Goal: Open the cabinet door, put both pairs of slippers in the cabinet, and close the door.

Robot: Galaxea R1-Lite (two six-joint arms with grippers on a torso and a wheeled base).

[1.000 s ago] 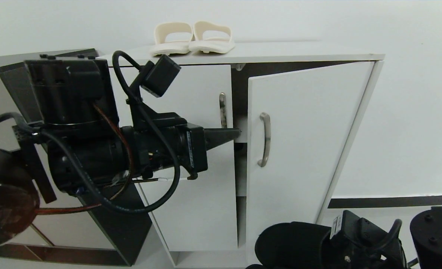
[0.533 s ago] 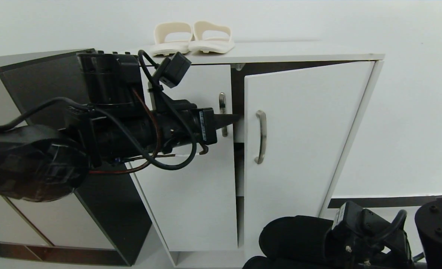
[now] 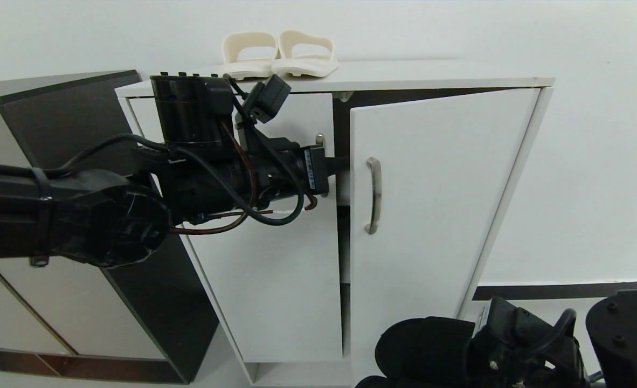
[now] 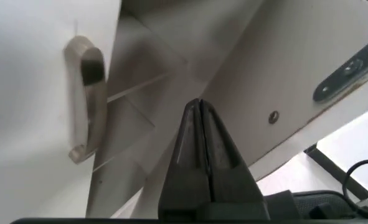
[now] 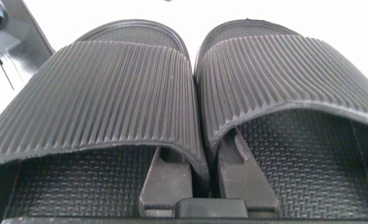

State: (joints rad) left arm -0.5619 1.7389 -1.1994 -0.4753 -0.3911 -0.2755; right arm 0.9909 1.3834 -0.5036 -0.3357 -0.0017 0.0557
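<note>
Door-opening step, I'd say. The left claw (image 3: 340,161), pressed together, pokes into the gap behind the ajar door (image 3: 431,215) of the white wooden cabinet (image 3: 448,80). The right claw (image 5: 199,168) pinches the black ribbed rubber slippers (image 3: 423,345) low in front of that cabinet, and the cream plastic slippers (image 3: 278,54) sit on top. Next up: lever the door wide.

no text, number or sign can be read. a small printed label (image 3: 310,168) sits on the base of the left gripper (image 3: 343,161), and a white tag (image 3: 482,321) on the right arm (image 3: 518,345); both are too small to make out.
</note>
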